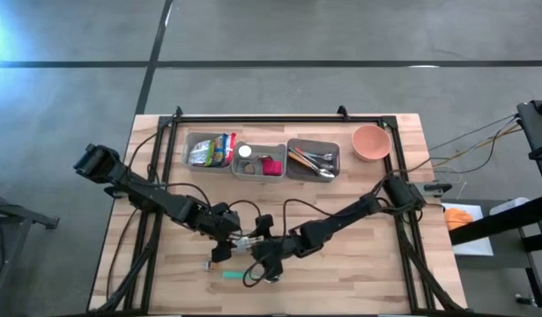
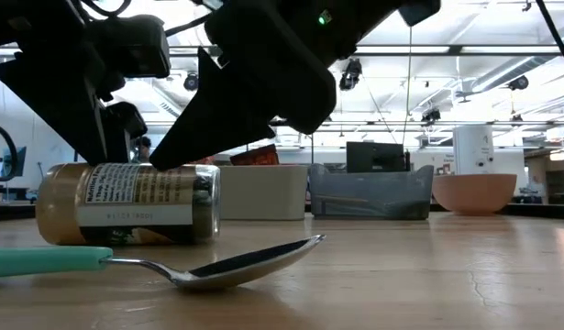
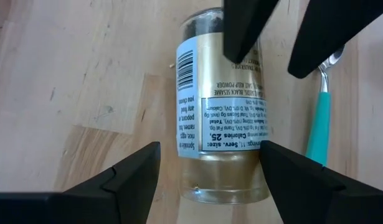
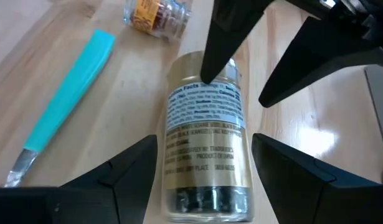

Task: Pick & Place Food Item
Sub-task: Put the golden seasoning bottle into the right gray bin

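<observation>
Two of my grippers meet over one seasoning jar [image 3: 221,118] lying on its side near the front of the wooden table [image 1: 367,255]. My left gripper [image 3: 207,171] straddles the jar's gold top end, fingers spread wide on either side and not pressing the glass. My right gripper [image 4: 203,168] straddles the opposite end, by the clear base, its fingers likewise parted and holding nothing. Just beside the jar lies a spoon with a teal handle [image 2: 162,264], its bowl pointing away from the handle along the table. Farther back stand three grey bins [image 1: 260,157] in a row, and a pink bowl [image 1: 371,142] at their right end.
</observation>
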{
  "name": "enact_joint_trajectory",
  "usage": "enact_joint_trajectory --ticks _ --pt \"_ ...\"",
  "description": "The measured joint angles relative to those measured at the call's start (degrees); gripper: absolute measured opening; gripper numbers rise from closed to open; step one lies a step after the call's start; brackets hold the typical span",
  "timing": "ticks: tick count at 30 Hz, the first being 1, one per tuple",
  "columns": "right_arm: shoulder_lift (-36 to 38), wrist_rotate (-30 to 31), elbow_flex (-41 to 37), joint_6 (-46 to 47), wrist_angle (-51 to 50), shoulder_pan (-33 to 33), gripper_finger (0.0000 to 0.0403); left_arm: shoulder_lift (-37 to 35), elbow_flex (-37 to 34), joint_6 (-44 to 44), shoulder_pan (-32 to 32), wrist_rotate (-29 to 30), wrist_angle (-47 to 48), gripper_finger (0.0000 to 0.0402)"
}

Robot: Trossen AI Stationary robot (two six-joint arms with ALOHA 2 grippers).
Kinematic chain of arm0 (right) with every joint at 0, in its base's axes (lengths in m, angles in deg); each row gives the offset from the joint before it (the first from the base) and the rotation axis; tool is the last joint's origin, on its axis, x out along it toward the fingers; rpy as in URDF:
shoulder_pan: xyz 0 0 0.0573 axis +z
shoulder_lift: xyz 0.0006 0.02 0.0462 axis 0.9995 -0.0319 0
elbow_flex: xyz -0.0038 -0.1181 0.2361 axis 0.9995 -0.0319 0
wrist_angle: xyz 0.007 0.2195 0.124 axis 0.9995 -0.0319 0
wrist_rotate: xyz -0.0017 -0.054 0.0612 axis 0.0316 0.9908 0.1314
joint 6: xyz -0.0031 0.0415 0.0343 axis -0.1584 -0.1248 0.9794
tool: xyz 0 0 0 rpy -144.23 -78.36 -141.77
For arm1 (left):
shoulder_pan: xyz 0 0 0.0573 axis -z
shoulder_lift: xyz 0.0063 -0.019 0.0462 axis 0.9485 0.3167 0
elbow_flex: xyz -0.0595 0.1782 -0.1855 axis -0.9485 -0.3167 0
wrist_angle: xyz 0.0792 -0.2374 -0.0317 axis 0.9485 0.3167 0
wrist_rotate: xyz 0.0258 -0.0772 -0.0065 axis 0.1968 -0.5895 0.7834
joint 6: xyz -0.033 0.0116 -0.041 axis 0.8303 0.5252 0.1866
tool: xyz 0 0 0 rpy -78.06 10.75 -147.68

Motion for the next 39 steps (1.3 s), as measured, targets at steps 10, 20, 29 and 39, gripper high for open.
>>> enact_joint_trajectory --ticks 10,20,29,39 --pt "0.0 -7.9 0.0 5.7 -2.3 -2.6 0.026 0.0 0.0 -0.3 0.0 -0.9 0.2 0.0276" --pt "-0.1 -8.4 -1.0 9.1 -2.5 -3.5 0.026 0.0 0.0 -0.3 0.0 -0.9 0.3 0.0276" --pt "0.1 -8.1 -2.5 10.3 -2.0 -3.8 0.026 0.0 0.1 0.1 0.0 -1.8 0.5 0.0276" --pt "0.3 -7.9 -3.1 15.4 -5.8 -3.7 0.0261 -0.5 3.1 1.7 0.0 -6.5 5.7 0.0276"
